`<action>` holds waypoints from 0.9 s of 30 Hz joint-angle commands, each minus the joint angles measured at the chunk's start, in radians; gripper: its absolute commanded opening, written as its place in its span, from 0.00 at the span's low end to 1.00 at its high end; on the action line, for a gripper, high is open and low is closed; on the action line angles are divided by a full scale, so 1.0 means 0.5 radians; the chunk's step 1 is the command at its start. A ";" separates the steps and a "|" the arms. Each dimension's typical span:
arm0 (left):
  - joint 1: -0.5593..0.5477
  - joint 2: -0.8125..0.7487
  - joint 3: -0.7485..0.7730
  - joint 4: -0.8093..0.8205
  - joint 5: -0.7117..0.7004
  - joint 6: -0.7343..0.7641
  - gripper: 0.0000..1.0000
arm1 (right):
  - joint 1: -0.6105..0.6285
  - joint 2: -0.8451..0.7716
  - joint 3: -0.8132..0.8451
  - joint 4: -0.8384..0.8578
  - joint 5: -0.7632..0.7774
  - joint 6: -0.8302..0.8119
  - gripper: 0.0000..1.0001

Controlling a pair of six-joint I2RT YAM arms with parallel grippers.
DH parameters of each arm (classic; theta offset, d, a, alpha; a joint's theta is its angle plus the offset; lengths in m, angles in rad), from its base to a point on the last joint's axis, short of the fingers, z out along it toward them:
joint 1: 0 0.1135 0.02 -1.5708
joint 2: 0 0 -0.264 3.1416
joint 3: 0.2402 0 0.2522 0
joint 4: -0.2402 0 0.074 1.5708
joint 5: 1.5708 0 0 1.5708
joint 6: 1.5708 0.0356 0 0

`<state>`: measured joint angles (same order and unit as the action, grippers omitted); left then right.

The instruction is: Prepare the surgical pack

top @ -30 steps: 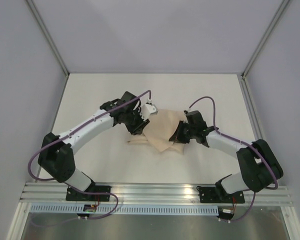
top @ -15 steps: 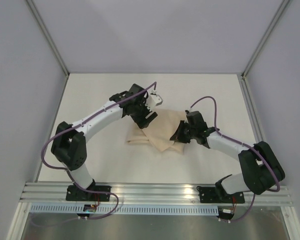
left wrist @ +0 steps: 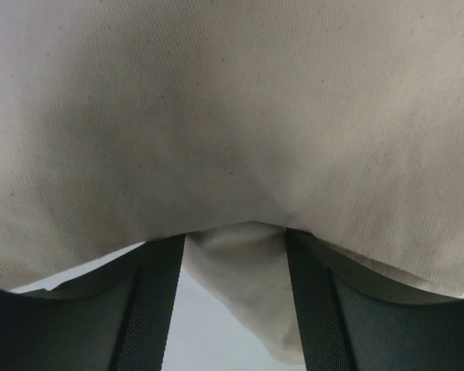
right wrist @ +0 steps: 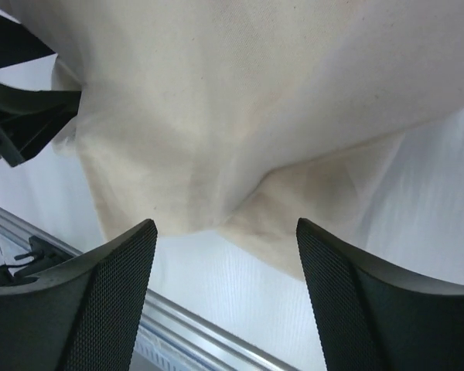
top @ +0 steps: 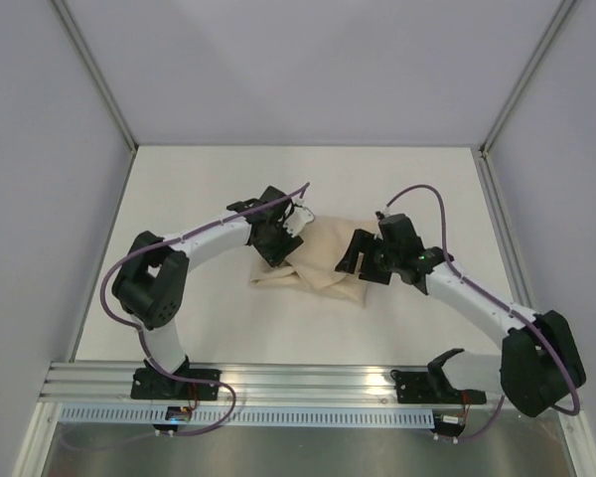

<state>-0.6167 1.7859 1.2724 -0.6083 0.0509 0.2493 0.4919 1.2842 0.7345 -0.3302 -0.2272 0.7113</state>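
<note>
The surgical pack shows only as a folded tan cloth bundle (top: 323, 260) lying mid-table; whatever it wraps is hidden. My left gripper (top: 279, 248) is at the bundle's left edge. In the left wrist view the cloth (left wrist: 232, 116) drapes over its fingertips and a fold hangs between the fingers (left wrist: 151, 309), against the right one with a gap on the left. The jaws of this left gripper (left wrist: 236, 241) stand apart. My right gripper (top: 356, 260) sits at the bundle's right edge. This right gripper (right wrist: 224, 228) is wide open and empty, with the cloth (right wrist: 240, 100) just beyond its tips.
A white table top (top: 397, 189) lies around the bundle, with grey walls on three sides. An aluminium rail (top: 308, 383) runs along the near edge and shows as rail (right wrist: 193, 332) in the right wrist view. The left gripper's body (right wrist: 23, 116) appears at that view's left edge.
My right gripper has opened and let go of the cloth, which now lies flatter. The left gripper came down at the bundle's left edge.
</note>
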 commanded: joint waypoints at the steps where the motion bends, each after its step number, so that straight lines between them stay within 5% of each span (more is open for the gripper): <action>1: -0.003 -0.056 -0.044 -0.001 -0.034 0.008 0.64 | -0.002 -0.184 0.178 -0.486 0.120 -0.128 0.77; 6: -0.003 -0.126 -0.057 -0.011 -0.004 0.026 0.64 | -0.063 -0.325 -0.042 -0.488 0.123 0.010 0.91; 11: -0.003 -0.175 -0.072 -0.014 0.009 0.035 0.64 | -0.257 -0.344 -0.233 0.111 0.025 0.173 0.99; 17: -0.003 -0.188 -0.057 -0.029 0.021 0.023 0.64 | -0.281 -0.108 -0.156 0.369 -0.049 0.105 0.93; 27: -0.003 -0.185 -0.048 -0.023 0.045 0.011 0.64 | -0.281 -0.565 -0.242 0.096 0.089 0.087 0.87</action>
<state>-0.6163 1.7348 1.2427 -0.6109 0.0551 0.2550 0.3523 1.0801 0.6136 -0.2649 -0.2199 0.7551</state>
